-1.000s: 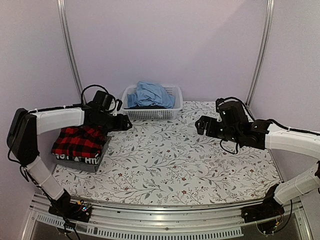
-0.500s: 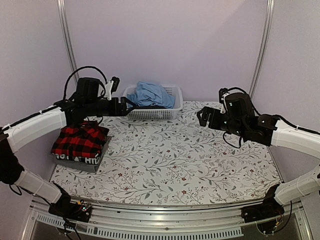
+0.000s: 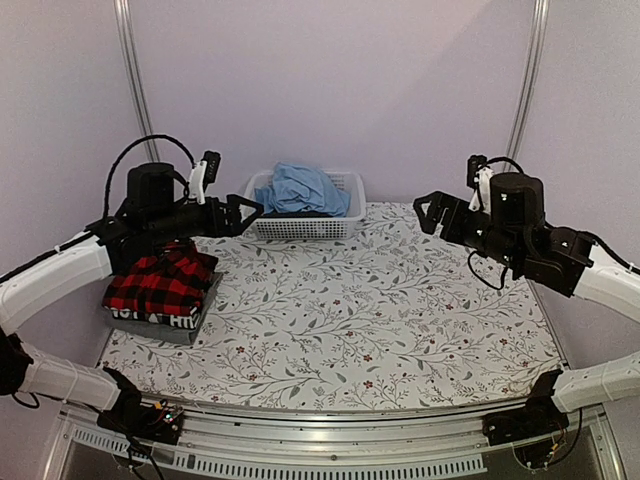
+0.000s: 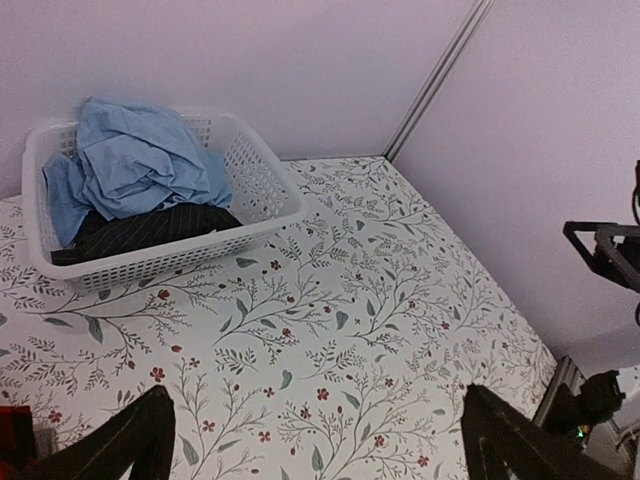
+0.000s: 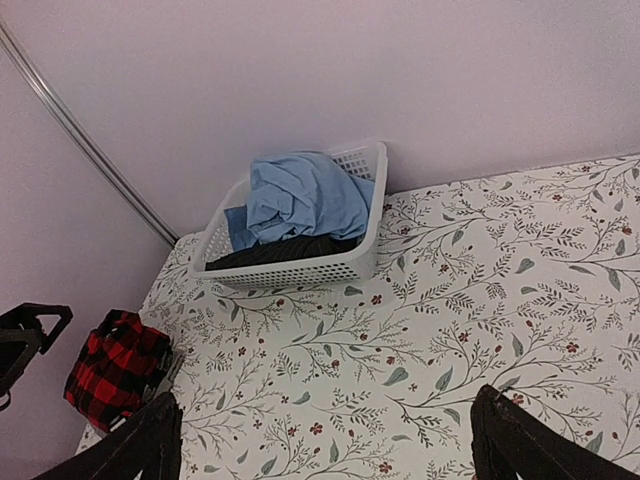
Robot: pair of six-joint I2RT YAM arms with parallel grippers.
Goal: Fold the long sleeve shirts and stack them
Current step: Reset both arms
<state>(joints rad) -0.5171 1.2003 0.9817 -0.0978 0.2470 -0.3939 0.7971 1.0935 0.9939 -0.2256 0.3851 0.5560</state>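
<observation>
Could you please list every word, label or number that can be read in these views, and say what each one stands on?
White lettering on the dark grey shirt, under the red-and-black flannel: partly covered and too blurred to read.
Basket and table: no text to be seen.

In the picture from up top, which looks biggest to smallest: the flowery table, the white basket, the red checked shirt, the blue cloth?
1. flowery table
2. white basket and red checked shirt: they look about alike, too close to rank
3. blue cloth
</observation>
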